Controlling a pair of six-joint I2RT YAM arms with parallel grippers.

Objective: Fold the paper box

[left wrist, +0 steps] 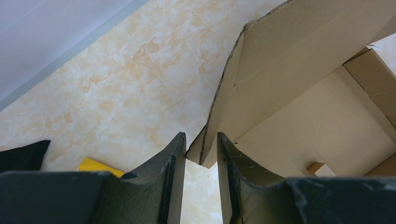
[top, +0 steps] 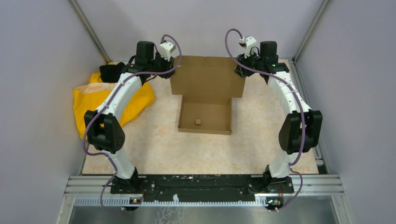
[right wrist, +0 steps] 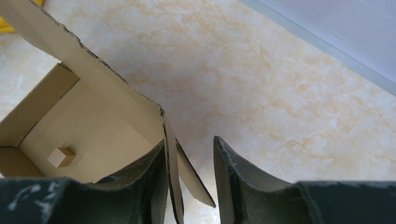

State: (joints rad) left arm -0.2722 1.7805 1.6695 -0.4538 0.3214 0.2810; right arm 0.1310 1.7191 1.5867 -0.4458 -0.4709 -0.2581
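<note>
The paper box (top: 215, 114) is plain brown cardboard in the middle of the table, a shallow tray with its lid (top: 208, 77) raised at the far side. My left gripper (top: 171, 63) is at the lid's far left corner. In the left wrist view its jaws (left wrist: 200, 140) have the folded corner flap (left wrist: 208, 149) between the tips, touching both fingers. My right gripper (top: 243, 63) is at the lid's far right corner. There the side flap (right wrist: 172, 140) leans on one finger, with a clear gap to the other, so this gripper (right wrist: 189, 140) is open.
A tiny cardboard cube (top: 198, 122) lies inside the tray, also visible as the cube (right wrist: 61, 157). A yellow cloth (top: 135, 100) and a black object (top: 111, 72) lie at the far left. Grey walls enclose the table on three sides.
</note>
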